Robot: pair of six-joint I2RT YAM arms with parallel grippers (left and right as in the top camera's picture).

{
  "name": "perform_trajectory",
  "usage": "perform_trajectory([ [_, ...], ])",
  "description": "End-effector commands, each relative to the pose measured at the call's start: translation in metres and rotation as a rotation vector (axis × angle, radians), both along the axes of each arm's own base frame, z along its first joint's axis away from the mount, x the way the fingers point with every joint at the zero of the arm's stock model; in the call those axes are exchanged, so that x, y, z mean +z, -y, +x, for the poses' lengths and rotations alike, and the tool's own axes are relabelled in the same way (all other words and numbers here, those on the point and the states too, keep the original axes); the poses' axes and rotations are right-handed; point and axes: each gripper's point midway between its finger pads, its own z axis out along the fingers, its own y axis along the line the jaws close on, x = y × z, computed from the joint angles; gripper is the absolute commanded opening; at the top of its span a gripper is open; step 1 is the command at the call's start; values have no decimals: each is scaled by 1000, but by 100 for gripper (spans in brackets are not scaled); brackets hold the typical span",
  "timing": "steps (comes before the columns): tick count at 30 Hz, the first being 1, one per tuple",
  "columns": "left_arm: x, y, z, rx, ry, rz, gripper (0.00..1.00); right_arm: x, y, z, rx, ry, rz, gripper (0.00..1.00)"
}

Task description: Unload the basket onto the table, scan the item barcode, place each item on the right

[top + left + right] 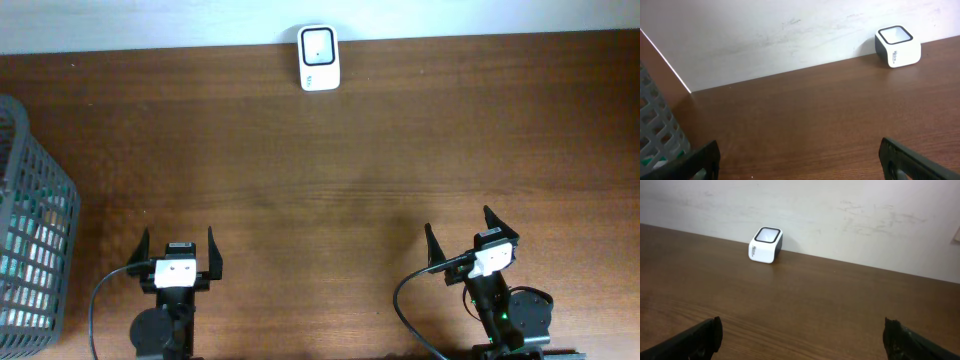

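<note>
A white barcode scanner [319,58] with a dark window on top stands at the table's far edge, against the wall. It shows at the upper right of the left wrist view [897,46] and at the upper left of the right wrist view [766,244]. White and green items [20,250] lie inside the grey mesh basket [55,195] on the left; no barcode is readable. My left gripper [177,238] [799,156] is open and empty near the front edge, right of the basket. At the front right, my right gripper [458,222] [802,330] is also open and empty.
The basket's mesh wall [657,130] stands close to my left gripper's left finger. Bare brown table [320,180] lies between both grippers and the scanner. A pale wall [840,210] closes off the far edge.
</note>
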Motion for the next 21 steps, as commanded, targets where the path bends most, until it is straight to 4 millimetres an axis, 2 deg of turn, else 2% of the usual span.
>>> perform_trajectory([
  [1, 0, 0, 0, 2, -1, 12, 99, -2, 1, 0, -4, -3, -3, 98],
  [6, 0, 0, 0, 2, 0, 12, 99, -2, 1, 0, -4, -3, -3, 98],
  [9, 15, -2, 0, 10, 63, 15, 99, -2, 1, 0, -4, -3, -3, 98],
  [13, 18, -7, 0, 40, 76, 16, 99, -2, 1, 0, -4, -3, -3, 98],
  [15, 21, 11, 1, -63, 85, 13, 99, -2, 1, 0, -4, -3, -3, 98],
  [16, 28, 18, 0, -108, 101, 12, 99, -2, 1, 0, -4, -3, -3, 98],
  [19, 63, 20, -4, -114, 149, -25, 99, -2, 1, 0, -4, -3, -3, 98],
  [20, 86, 20, -5, -113, 155, -24, 99, -2, 1, 0, -4, -3, -3, 98],
  [21, 99, 20, -4, -113, 146, -24, 99, -2, 1, 0, -4, -3, -3, 98],
])
